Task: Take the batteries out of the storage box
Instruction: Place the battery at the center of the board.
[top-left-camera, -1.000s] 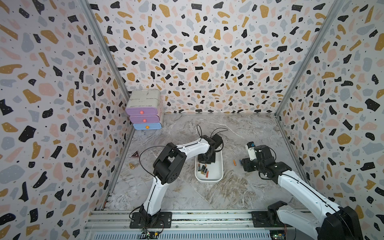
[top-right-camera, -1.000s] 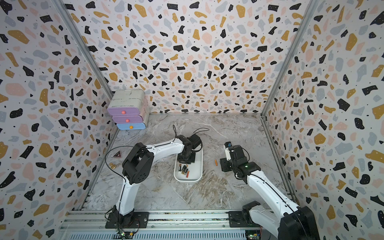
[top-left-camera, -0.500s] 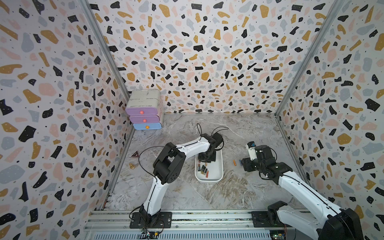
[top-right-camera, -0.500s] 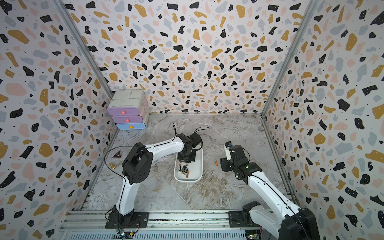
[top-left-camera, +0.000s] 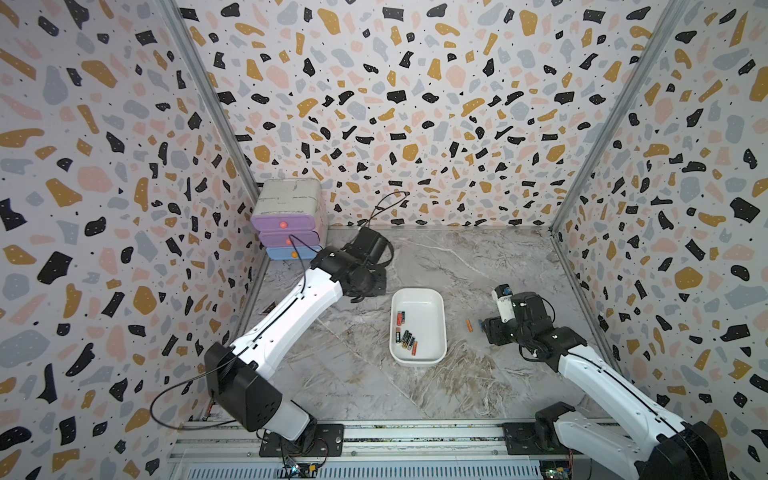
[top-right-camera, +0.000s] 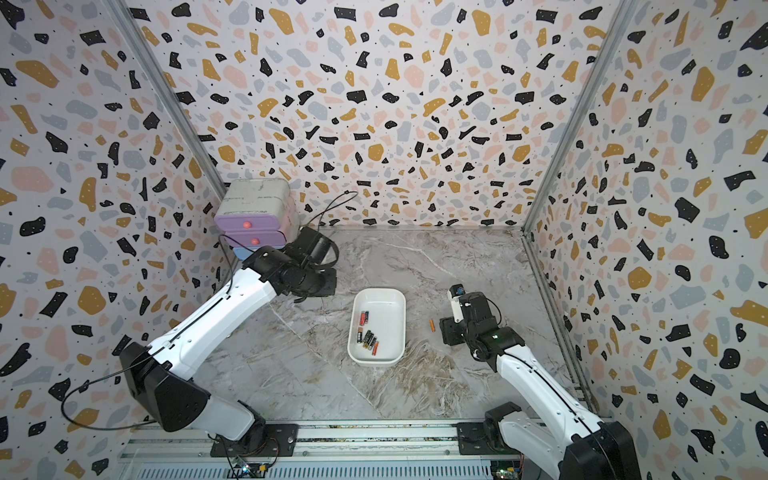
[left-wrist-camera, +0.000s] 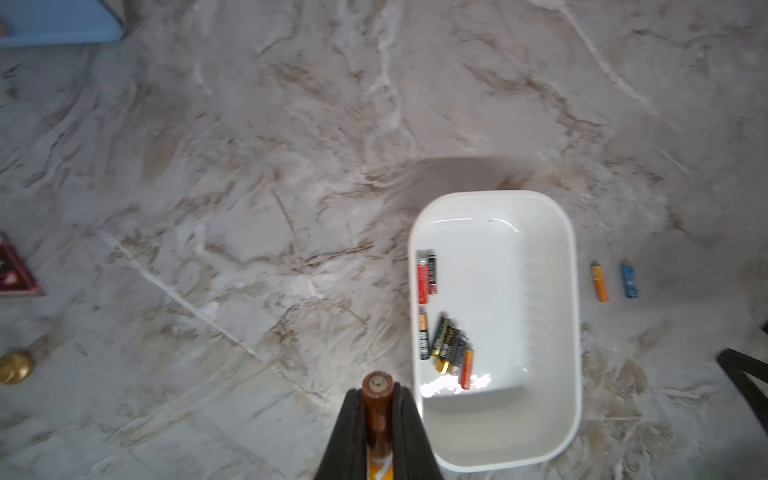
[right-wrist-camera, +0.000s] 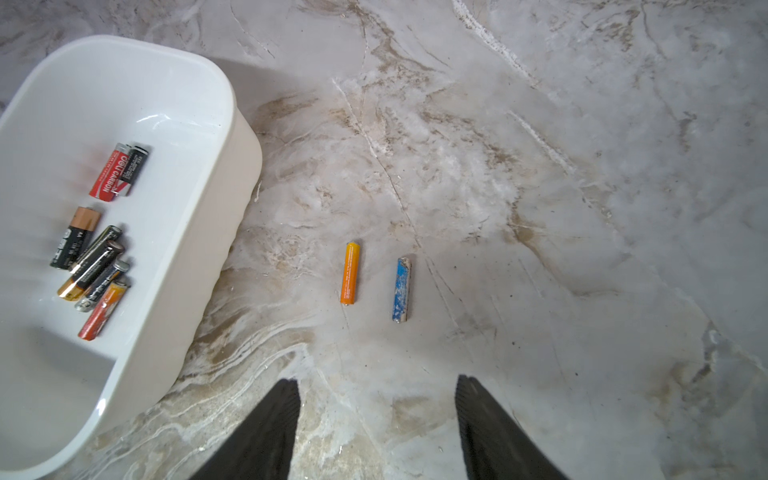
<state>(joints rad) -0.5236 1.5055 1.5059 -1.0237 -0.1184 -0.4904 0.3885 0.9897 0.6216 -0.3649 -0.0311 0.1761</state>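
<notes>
**Stock check: battery tub, cells in and out**

Top views. Item one is the shallow white plastic storage box (top-left-camera: 430, 309), round-cornered and open, flat on the grey marbled table (top-left-camera: 478, 257). Inside it, along the wall on the left arm's side, lies a cluster of small cylindrical batteries (top-left-camera: 405, 338). Outside it, on the right arm's side, a slim orange battery (top-right-camera: 432, 325) lies near the box but apart from it. My right gripper (top-left-camera: 486, 330) sits just beyond that cell. My left gripper (top-right-camera: 320, 286) hangs off the box's far corner, toward the white drawer unit with purple and blue drawers (top-left-camera: 289, 216). I cannot tell how either gripper's jaws stand in both top views.

Left wrist view. The left gripper (left-wrist-camera: 377, 392) is pinched narrow on a copper-topped battery (left-wrist-camera: 378, 419), outside the storage box (left-wrist-camera: 552, 332). I count seven batteries (left-wrist-camera: 444, 345) in the box. Past the box lie the orange battery (left-wrist-camera: 599, 283) and a scuffed blue battery (left-wrist-camera: 628, 279), side by side and not touching.

Right wrist view. The right gripper (right-wrist-camera: 376, 380) is spread wide and holds nothing, over bare table. The orange battery (right-wrist-camera: 350, 279) and blue battery (right-wrist-camera: 402, 289) lie parallel ahead of it, beside the storage box (right-wrist-camera: 216, 208).
</notes>
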